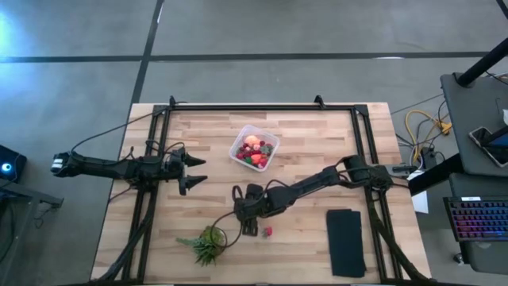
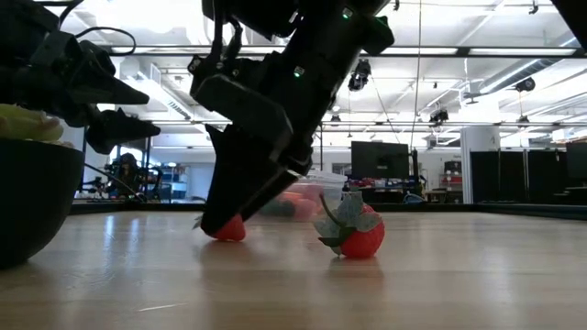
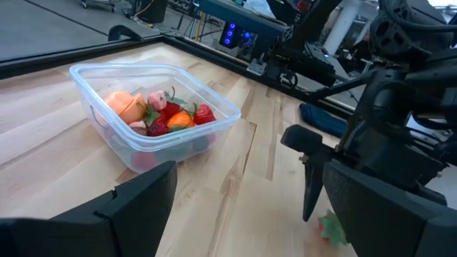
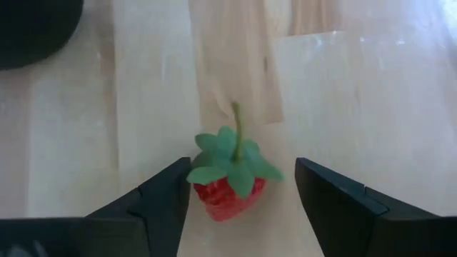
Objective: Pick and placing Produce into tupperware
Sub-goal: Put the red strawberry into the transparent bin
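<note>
Strawberry (image 4: 227, 187) on bench (image 1: 309, 151) between right claw's (image 1: 251, 230) open fingers, one touching. Step: grasping. Next, I judge: close, lift, carry to tupperware (image 1: 255, 148) beyond claw. Left claw (image 1: 190, 171) waits open, far side.

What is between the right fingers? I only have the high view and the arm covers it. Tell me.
Observer: A strawberry lies on the table between the open right fingers.
Operator: Report how low they are.
Observer: In the low view, the tips are down at table level.
Operator: Describe the other strawberry beside them.
Observer: The other strawberry lies tipped on its side, apart from the fingers.
</note>
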Robot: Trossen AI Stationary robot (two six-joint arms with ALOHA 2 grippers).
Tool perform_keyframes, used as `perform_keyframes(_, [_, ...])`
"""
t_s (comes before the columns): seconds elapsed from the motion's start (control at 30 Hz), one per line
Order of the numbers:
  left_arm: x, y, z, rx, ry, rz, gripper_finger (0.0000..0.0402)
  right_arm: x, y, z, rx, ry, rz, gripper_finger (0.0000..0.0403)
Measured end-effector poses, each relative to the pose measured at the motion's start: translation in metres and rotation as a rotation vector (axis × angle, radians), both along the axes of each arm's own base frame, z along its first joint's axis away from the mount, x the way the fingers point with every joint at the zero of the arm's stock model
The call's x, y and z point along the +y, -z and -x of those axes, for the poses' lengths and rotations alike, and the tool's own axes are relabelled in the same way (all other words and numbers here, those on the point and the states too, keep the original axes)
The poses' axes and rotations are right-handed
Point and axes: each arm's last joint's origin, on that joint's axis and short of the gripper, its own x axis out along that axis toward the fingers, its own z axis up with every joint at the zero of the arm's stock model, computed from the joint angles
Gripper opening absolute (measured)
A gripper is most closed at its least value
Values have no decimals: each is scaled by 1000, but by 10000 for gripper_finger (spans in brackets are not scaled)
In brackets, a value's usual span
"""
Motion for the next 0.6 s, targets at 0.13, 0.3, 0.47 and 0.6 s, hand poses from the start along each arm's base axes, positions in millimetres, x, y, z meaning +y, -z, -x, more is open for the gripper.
perform_keyframes(0.13, [0,0,0,1,0,0,338,-1,0,0,1,4,3,222])
perform_keyframes(0.3, [0,0,0,0,0,0,338,-2,0,0,2,13,0,187])
perform_keyframes(0.47, [0,0,0,2,0,0,338,-2,0,0,4,53,-33,159])
perform_keyframes(0.6, [0,0,0,2,0,0,338,-2,1,1,19,93,-67,146])
